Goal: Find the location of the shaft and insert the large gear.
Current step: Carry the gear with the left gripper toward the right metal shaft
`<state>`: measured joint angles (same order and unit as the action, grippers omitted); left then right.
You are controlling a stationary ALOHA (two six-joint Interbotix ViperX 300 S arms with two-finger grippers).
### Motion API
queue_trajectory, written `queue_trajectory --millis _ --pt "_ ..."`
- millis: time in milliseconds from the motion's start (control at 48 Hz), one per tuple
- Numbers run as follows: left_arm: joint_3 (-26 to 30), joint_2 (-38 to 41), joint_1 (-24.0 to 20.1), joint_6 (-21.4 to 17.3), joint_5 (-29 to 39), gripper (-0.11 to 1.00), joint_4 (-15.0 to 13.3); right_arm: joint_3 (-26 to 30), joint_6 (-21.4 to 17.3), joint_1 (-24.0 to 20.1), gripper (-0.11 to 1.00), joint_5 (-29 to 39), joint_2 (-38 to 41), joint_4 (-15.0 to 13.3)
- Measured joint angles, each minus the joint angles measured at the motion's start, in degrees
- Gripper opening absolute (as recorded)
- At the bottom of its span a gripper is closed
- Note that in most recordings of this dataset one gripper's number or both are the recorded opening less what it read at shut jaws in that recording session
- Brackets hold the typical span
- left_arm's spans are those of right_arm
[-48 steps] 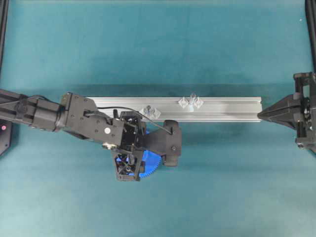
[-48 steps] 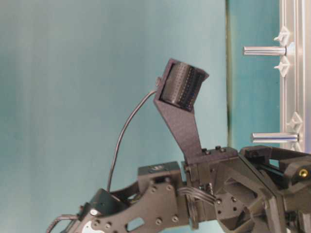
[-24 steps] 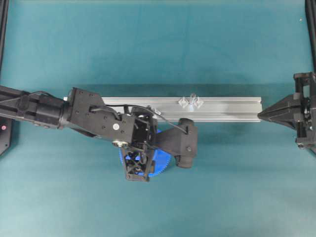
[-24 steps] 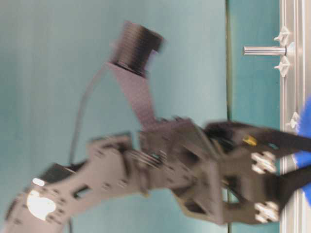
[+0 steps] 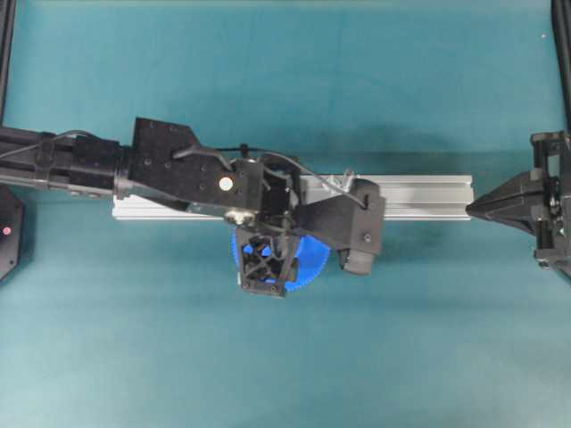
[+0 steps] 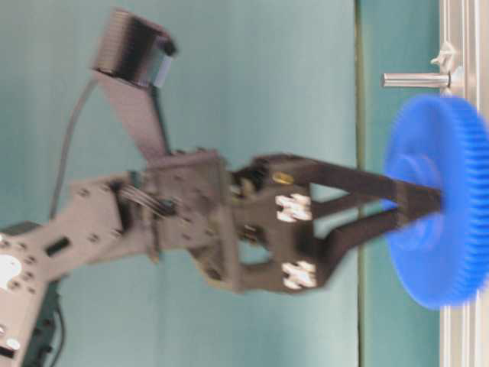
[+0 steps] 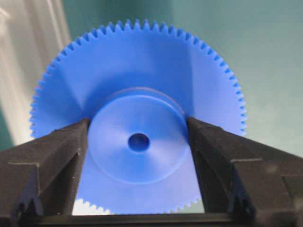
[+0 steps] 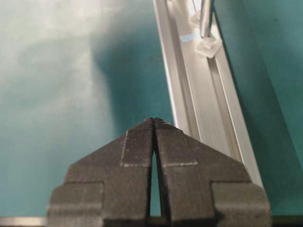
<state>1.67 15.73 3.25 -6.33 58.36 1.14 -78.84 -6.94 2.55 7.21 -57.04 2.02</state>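
Note:
My left gripper [image 6: 416, 206] is shut on the raised hub of the large gear [image 6: 439, 252], a blue toothed disc. It holds the gear flat-side toward the aluminium rail [image 6: 462, 46]. The wrist view shows the gear [image 7: 137, 71] face on, with both fingers [image 7: 57, 156] pressed against the hub and the centre hole free. The shaft [image 6: 416, 79] stands on the rail just beyond the gear's rim, apart from it. It also shows in the right wrist view [image 8: 204, 19]. From overhead the gear [image 5: 312, 259] peeks out under the left gripper [image 5: 268, 267]. My right gripper [image 8: 154, 123] is shut and empty.
The rail [image 5: 419, 196] lies across the teal table, and my right gripper [image 5: 471, 207] rests at its right end. The second, stubbier pin is hidden behind the gear and arm. The left wrist camera mount [image 5: 357, 223] overhangs the rail.
My left arm has moved right and toward the rail with the gear. The gear now shows in the table-level view and covers the nearer pin. The right arm has not moved.

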Motion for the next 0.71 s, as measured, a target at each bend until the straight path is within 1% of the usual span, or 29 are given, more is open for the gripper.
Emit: queue_trajectory --millis 187,520,708 --pt "3.4 1.2 -1.1 -2.4 1.3 0.69 0.1 -0.1 0.0 0.0 0.02 0.1 0.0 0.0" --pt "8.3 3.1 -3.0 -5.3 2.1 0.69 0.1 -0.1 0.0 0.0 0.02 -0.1 -0.5 0.0" --pt "11.5 5.0 -4.0 -7.1 4.2 0.69 0.1 -0.4 0.0 0.0 0.02 -0.1 -1.3 0.0"
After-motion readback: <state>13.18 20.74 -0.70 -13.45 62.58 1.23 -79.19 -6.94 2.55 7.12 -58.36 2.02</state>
